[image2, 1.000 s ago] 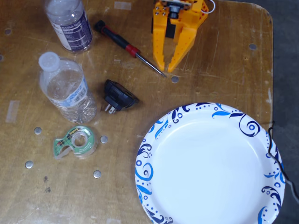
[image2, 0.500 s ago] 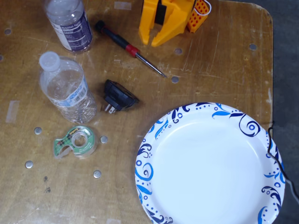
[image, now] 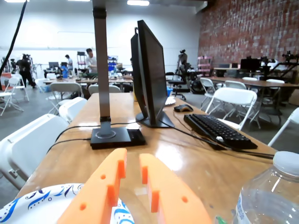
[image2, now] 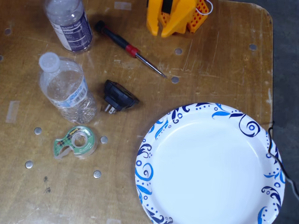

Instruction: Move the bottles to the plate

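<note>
end effector (image2: 163, 33) sits at 12 o'clock of the fixed view, tipped up so the wrist cam looks across the room. its 2 orange fingers (image: 100, 196) are slightly spread with a narrow gap, pinching nothing. both bottles are on the counter (image2: 210, 70), none on the plate yet: the white-cap bottle (image2: 65, 88) lies at 9 o'clock, the navy-label bottle (image2: 70, 23) at 11 o'clock, partly cut off by the edge. the plate (image2: 152, 140) is empty at 5 o'clock, well apart from both, likely left clear as the drop zone. clutter between: screwdriver (image2: 128, 46), black plug (image2: 117, 97), green tape dispenser (image2: 74, 142). my guess is the arm is raised to reposition toward a bottle.
</note>
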Motion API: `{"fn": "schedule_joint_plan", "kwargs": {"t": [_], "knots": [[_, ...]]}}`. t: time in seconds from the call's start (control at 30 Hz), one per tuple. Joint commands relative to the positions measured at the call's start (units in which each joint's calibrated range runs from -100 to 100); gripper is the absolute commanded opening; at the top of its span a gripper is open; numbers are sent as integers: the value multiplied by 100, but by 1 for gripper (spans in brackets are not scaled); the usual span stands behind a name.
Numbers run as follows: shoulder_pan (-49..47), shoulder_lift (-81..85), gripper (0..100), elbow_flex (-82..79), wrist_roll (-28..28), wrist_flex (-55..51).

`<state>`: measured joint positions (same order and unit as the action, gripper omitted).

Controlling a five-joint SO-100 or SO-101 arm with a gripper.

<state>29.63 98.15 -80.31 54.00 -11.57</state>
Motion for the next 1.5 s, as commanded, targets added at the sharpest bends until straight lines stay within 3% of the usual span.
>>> {"fn": "schedule_joint_plan", "kwargs": {"t": [0.0, 0.23, 0.4, 0.6, 1.1, 1.47], "knots": [[29, 33, 4, 1220, -32, -1593], [719, 41, 4, 2220, -32, -3159], [1226, 33, 5, 2238, -142, -3281], [1302, -439, 14, 2301, -314, -3177], [1140, -2008, 34, 2562, -288, -2115], [1506, -3365, 40, 2571, -293, -496]]}}
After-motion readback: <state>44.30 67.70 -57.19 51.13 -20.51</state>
